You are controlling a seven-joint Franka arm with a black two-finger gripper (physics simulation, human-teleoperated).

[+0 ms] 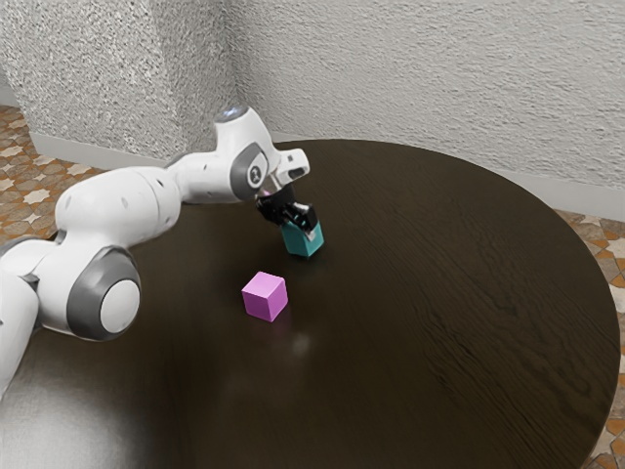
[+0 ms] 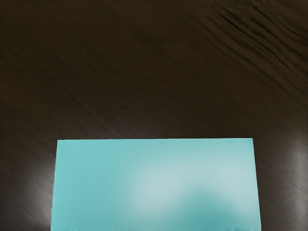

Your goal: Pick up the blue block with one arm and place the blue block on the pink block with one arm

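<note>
The blue block (image 1: 305,242), teal in colour, is on the dark round table (image 1: 439,293), near its middle. My gripper (image 1: 298,224) comes down on it from the exterior view's upper left. Its black fingers (image 1: 312,228) press against two opposite sides of the block's top, so it is shut on the block. In the wrist view the blue block (image 2: 156,185) is a large pale teal face just under my hand. The pink block (image 1: 265,295) rests on the table, in front of the blue block and slightly toward the exterior view's left, apart from it.
The table's dark wood stretches wide toward the exterior view's right and front. A rough white wall (image 1: 439,68) stands behind the table. My arm's white links (image 1: 117,210) lie over the table's left part.
</note>
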